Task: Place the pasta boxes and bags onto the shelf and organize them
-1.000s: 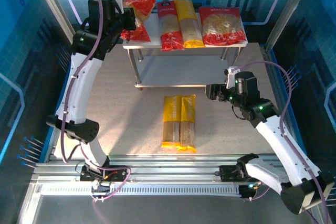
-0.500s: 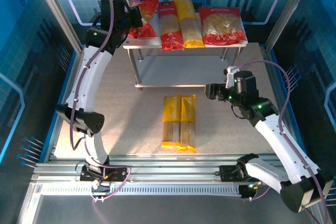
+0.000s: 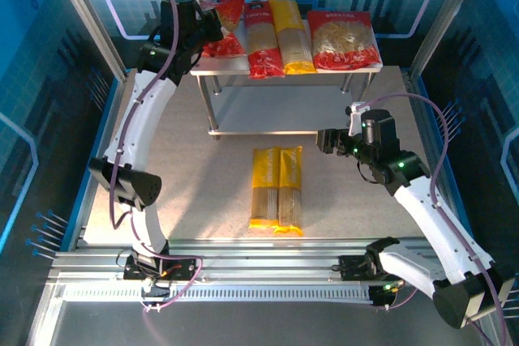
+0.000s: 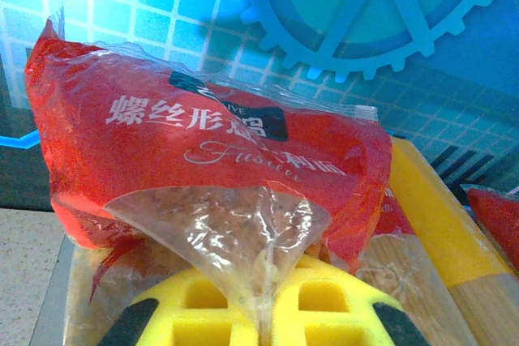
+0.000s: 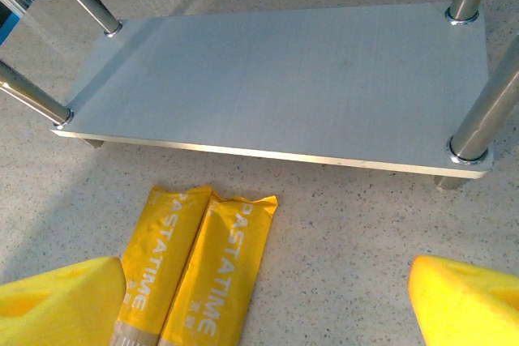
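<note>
Blue grid walls ring the speckled table point(image 3: 203, 192) where my two arms work. At upper centre of the overhead view stands the grey two-tier shelf point(image 3: 268, 121). Its top board carries a narrow red pack point(image 3: 261, 38), a yellow pack point(image 3: 290, 36) and a second red bag point(image 3: 344, 39) side by side, while the lower board is bare.

Over the past second my left arm has edged inward and down, carrying a wide red bag point(image 3: 226, 28) over the left end of the top board, just beside the narrow red pack. My left gripper point(image 4: 263, 322) is clamped on the bag's clear window end, the film bunched between yellow pads. Whether the bag rests on the board I cannot tell. By my reading, letting go here gives the top row four packs.

Two yellow spaghetti packs point(image 3: 277, 190) lie touching at centre frame on the table, not yet shelved. My right gripper point(image 3: 328, 142) hangs to their right, jaws spread wide and holding nothing, unmoved, facing the lower board that is likely their destination.
</note>
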Available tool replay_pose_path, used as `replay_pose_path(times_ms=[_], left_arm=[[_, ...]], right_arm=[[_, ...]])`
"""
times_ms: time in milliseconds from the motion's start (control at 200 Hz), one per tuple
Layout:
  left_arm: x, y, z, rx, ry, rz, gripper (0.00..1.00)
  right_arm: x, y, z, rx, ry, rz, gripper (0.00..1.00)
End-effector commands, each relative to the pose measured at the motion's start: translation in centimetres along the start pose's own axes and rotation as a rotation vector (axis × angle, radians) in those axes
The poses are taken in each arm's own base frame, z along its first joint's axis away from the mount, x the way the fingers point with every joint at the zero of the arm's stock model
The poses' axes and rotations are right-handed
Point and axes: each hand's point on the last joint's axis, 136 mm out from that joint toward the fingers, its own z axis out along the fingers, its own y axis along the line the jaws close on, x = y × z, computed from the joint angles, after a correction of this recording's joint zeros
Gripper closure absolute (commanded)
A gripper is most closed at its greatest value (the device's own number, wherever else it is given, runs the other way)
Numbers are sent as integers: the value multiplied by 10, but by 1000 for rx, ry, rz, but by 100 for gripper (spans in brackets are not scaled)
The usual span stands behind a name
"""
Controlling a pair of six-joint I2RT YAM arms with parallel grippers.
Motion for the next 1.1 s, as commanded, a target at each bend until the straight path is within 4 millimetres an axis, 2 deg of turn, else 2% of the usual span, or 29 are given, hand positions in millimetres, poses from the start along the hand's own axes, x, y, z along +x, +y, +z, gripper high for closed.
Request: replay_pose_path(times_ms=[0,155,245,365,430,575,640,715,860,946,1096], left_arm=[[-18,-10,-1,60,-69,-44,91],[-12,-10,0,68,-49,-51,71],[-10,-12,-1,81,-38,-52,64],[-10,-15,-5,99,-32,-51,59],[-14,-19,-9,115,-40,-48,48],[-28,-28,-27,156,-77,-37,46],[-36,-29,-39,158,-99,-30,49],[-42,-26,-55,147,-127,-20,59],[-40,-20,-75,127,-133,4,75],[-29,-12,-78,95,-102,22,84],[-7,1,-68,53,-48,44,88]], right_arm=[[-11,-2,-5,4,-38,1,9],[-11,-3,-6,8,-39,1,9],[-11,-3,-6,8,-40,3,9],[-11,-2,-6,4,-39,6,9],[-10,-2,-6,3,-38,7,9],[-10,-3,-7,7,-40,8,9],[-11,-3,-8,8,-45,7,9],[-12,-2,-9,5,-50,10,9],[-13,0,-9,-8,-48,16,9],[-13,2,-10,-17,-47,20,9],[-15,3,-15,-24,-60,23,9]])
